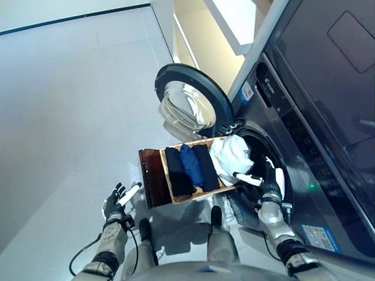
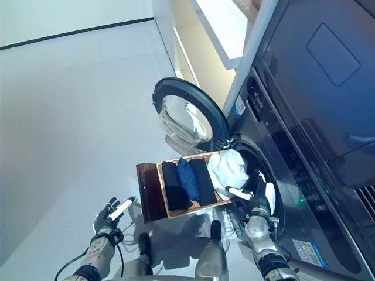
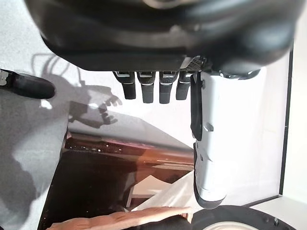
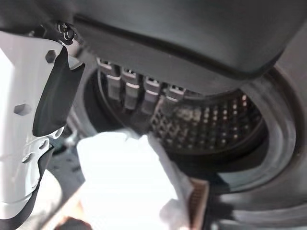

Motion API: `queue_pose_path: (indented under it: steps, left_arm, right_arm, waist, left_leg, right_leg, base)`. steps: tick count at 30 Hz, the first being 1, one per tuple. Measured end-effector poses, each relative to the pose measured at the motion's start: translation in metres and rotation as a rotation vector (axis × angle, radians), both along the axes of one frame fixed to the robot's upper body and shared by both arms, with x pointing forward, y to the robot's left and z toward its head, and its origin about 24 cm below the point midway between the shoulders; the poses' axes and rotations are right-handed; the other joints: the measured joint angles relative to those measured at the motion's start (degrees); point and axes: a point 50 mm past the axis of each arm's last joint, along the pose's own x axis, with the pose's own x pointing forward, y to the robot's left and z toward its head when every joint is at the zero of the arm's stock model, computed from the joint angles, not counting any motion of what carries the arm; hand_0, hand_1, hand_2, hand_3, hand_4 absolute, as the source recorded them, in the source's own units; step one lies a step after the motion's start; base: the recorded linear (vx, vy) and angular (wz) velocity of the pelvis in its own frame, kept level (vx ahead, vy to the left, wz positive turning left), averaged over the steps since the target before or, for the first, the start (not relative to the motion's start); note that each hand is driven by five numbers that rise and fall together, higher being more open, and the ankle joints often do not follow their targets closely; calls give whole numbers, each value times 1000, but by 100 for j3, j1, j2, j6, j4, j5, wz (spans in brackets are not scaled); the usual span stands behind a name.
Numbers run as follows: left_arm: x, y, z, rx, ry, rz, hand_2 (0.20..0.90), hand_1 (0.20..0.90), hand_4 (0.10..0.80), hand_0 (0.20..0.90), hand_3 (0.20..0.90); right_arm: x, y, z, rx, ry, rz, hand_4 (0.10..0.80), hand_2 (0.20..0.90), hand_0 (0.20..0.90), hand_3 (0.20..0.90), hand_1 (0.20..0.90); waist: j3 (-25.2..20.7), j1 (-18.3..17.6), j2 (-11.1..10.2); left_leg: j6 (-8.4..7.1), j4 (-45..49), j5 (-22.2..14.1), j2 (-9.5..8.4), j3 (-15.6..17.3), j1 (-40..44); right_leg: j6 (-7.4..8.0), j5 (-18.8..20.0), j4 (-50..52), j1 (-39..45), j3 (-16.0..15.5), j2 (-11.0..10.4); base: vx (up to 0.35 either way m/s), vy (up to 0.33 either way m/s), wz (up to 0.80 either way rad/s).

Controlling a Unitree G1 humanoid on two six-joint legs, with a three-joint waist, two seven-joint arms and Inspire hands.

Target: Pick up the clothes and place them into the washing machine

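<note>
A wooden tray (image 1: 201,195) stands on a dark stool in front of the washing machine's drum opening (image 1: 256,151). In it lie a black garment (image 1: 177,171), a blue one (image 1: 191,164) and another black one (image 1: 205,167), all folded. A white cloth (image 1: 229,154) is bunched at the tray's end nearest the drum. My right hand (image 1: 268,185) hovers open at the drum's mouth, just beside and above the white cloth (image 4: 129,182), holding nothing; its fingers (image 4: 128,88) point into the perforated drum (image 4: 211,124). My left hand (image 1: 115,204) hangs open over the floor, left of the tray.
The round washer door (image 1: 187,102) stands swung open behind the tray, towards the left. The machine's dark front panel (image 1: 304,134) fills the right side. Pale floor (image 1: 70,117) stretches to the left. The dark stool top (image 3: 96,182) shows past my left hand.
</note>
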Motion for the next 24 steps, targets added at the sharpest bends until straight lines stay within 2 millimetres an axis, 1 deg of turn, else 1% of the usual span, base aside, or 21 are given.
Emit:
queue_pose_path:
  steps: [2, 4, 5, 6, 7, 8, 10, 12, 14, 17, 21, 24]
  left_arm:
    - [4, -3, 2, -4, -11, -14, 900, 900, 800, 900, 900]
    - [3, -4, 0, -7, -7, -27, 900, 900, 800, 900, 900]
    - [7, -7, 2, -7, -16, -45, 900, 900, 800, 900, 900]
    - [8, -8, 3, -7, -25, -59, 900, 900, 800, 900, 900]
    - [14, -10, 6, -6, -43, -76, 900, 900, 800, 900, 900]
    - [16, -12, 7, -11, -50, -82, 900, 900, 800, 900, 900]
    - [17, -14, 8, -16, -58, -101, 900, 900, 800, 900, 900]
    - [18, -17, 8, -18, -63, -123, 900, 900, 800, 900, 900]
    - [18, -19, 8, -22, -64, -127, 900, 900, 800, 900, 900]
    - [16, -19, 7, -25, -61, -125, 900, 900, 800, 900, 900]
    - [17, -19, 9, -26, -69, -127, 900, 900, 800, 900, 900]
    - [23, -21, 14, -29, -98, -133, 900, 900, 800, 900, 900]
  right_arm:
    - [-1, -8, -5, -33, 56, 3, 800, 900, 900, 900, 900]
    - [-1, -12, -7, -42, 80, -12, 800, 900, 900, 900, 900]
    - [0, -17, -8, -40, 100, -29, 800, 900, 900, 900, 900]
    - [2, -18, -6, -46, 106, -26, 800, 900, 900, 900, 900]
    - [6, -22, -3, -60, 108, -26, 800, 900, 900, 900, 900]
    - [11, -26, 1, -69, 104, -34, 800, 900, 900, 900, 900]
    - [18, -32, 7, -80, 103, -56, 800, 900, 900, 900, 900]
    - [25, -44, 17, -116, 87, -71, 800, 900, 900, 900, 900]
    - [33, -56, 32, -151, 52, -83, 800, 900, 900, 900, 900]
    - [35, -64, 38, -157, 35, -114, 800, 900, 900, 900, 900]
    - [39, -64, 42, -160, 30, -118, 800, 900, 900, 900, 900]
    - [41, -63, 45, -170, 12, -128, 800, 900, 900, 900, 900]
  waist:
    - [-11, 67, 28]
    - [-35, 153, 95]
    - [-26, 186, 123]
    - [-2, 291, 166]
    - [21, 277, 195]
    - [74, 308, 274]
    - [205, 381, 357]
    - [275, 387, 476]
    - [485, 371, 552]
    - [631, 384, 522]
    - [708, 384, 479]
    - [769, 374, 478]
  left_leg:
    - [-1, 8, 2, -5, -33, -40]
    - [0, 54, 5, -19, -131, -153]
    - [2, 96, 6, -21, -160, -248]
    - [6, 177, 12, -23, -174, -389]
    - [9, 257, 6, -29, -224, -539]
    - [10, 265, 34, -34, -306, -662]
    - [14, 347, 46, -39, -340, -743]
    - [19, 399, 42, -50, -402, -919]
    - [40, 458, 65, -93, -466, -1010]
    - [51, 468, 68, -146, -475, -1033]
    - [56, 468, 66, -165, -482, -1034]
    - [65, 470, 67, -175, -479, -1034]
  right_leg:
    - [5, 4, -22, -6, -30, -1]
    - [6, 3, -22, -28, -131, -18]
    - [6, 3, -18, -69, -170, -22]
    - [6, 3, 17, -158, -183, -30]
    - [3, 1, 52, -266, -218, -58]
    - [-3, 7, 56, -313, -299, -68]
    - [-3, 7, 95, -336, -337, -88]
    - [-9, -2, 108, -421, -400, -103]
    - [-7, 0, 143, -435, -474, -122]
    - [9, -8, 233, -498, -474, -186]
    - [10, -8, 237, -498, -475, -209]
    - [12, -8, 237, -499, -474, -218]
  base:
    - [-57, -25, 13]
    - [-103, -38, 21]
    - [-93, -32, 23]
    - [-117, -49, 21]
    - [-57, -41, 25]
    - [-70, -50, 31]
    - [-42, -40, 22]
    - [-25, -24, 19]
    - [-25, 3, 19]
    - [-5, 2, 4]
    - [-7, 11, 1]
    - [0, 0, 0]
